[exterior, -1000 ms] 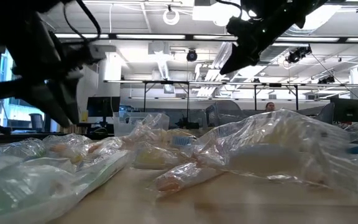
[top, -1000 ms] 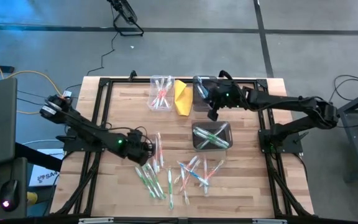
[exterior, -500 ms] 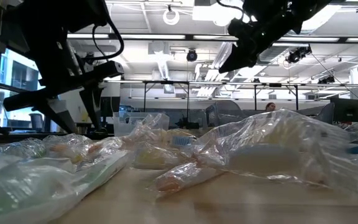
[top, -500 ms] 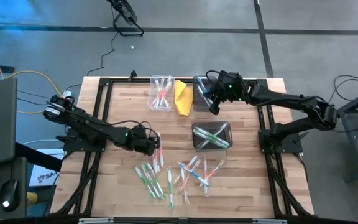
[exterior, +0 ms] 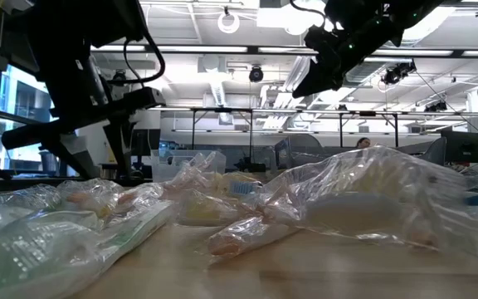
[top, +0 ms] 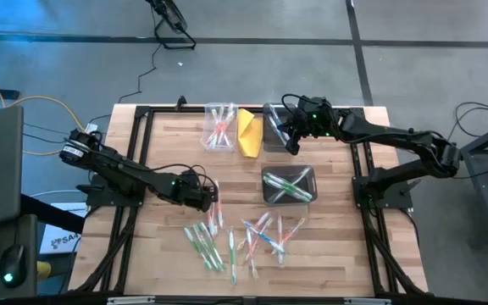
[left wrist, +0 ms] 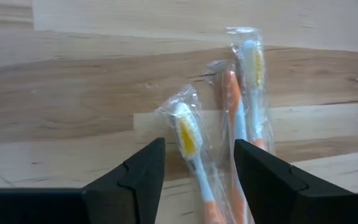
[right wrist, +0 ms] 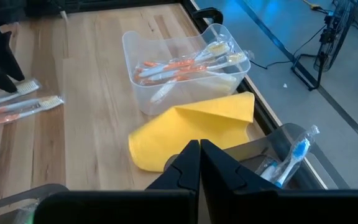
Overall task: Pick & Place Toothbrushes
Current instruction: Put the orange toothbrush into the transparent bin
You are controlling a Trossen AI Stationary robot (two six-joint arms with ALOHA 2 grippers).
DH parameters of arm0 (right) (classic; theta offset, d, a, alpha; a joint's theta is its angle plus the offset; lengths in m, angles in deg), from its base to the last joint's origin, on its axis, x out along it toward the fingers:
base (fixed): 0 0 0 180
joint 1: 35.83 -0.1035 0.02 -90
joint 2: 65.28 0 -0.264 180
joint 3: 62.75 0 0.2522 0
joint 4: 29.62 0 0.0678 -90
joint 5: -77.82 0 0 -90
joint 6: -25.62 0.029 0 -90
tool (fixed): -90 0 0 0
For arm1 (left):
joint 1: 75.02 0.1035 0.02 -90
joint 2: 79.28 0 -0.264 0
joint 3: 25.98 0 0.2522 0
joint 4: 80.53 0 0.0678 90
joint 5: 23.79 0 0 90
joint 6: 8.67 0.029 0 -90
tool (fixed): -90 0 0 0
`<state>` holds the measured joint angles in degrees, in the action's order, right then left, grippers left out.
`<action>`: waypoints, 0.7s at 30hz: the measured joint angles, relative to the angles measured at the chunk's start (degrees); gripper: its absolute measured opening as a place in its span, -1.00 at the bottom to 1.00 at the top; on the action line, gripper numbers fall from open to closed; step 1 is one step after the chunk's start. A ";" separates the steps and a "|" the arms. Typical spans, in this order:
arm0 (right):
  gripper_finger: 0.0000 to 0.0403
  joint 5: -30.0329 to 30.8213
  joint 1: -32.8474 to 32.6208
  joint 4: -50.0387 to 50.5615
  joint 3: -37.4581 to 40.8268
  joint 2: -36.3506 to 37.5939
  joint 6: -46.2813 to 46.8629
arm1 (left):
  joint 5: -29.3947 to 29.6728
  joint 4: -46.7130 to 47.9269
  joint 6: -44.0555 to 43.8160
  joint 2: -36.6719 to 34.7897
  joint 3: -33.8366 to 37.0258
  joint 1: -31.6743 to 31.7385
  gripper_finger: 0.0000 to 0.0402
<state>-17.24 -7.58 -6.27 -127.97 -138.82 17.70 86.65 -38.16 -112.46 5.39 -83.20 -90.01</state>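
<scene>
Several wrapped toothbrushes (top: 227, 241) lie loose on the wooden table's near half. My left gripper (top: 211, 197) stands open over three of them. Its fingers stand on either side of one with a yellowish head and a light blue handle (left wrist: 189, 140). An orange one (left wrist: 230, 118) and a blue one (left wrist: 252, 68) lie just beside it. My right gripper (top: 292, 146) is shut and holds nothing. It hovers at the near edge of the far dark bin (top: 274, 119), which holds blue toothbrushes (right wrist: 291, 158).
A clear bin (top: 219, 127) with orange toothbrushes stands at the far middle, with a folded yellow cloth (top: 248, 131) beside it. A second dark bin (top: 288, 185) with green toothbrushes sits mid-table. A black frame (top: 134, 169) borders the table's sides.
My left gripper has gone toward the table's right edge, onto the toothbrushes beside it, and has opened wider. My right gripper, still shut, has gone a little toward the far edge, up to the far dark bin.
</scene>
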 joint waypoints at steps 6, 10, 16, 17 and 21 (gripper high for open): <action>-0.98 -0.02 0.00 -0.14 0.00 0.02 0.02 | 0.04 -0.60 -0.10 1.80 -0.08 0.02 -0.08; -0.98 -0.02 0.00 -0.21 0.00 0.01 0.13 | 0.05 -0.79 -0.20 1.81 -0.01 0.00 -0.21; -0.98 -0.02 0.00 -0.18 -0.01 0.00 0.13 | 0.64 -0.79 -0.11 1.81 -0.03 0.00 -0.48; -0.98 -0.02 0.00 -0.14 0.00 0.00 0.13 | 0.64 -0.87 -0.08 1.81 -0.03 0.00 -0.53; -0.98 -0.03 0.00 0.04 0.00 0.00 0.13 | 1.11 -1.23 0.00 1.81 -0.03 0.00 -0.69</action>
<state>-17.26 -7.58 -6.23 -127.98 -138.82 17.83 87.75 -39.39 -112.46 7.20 -83.22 -90.01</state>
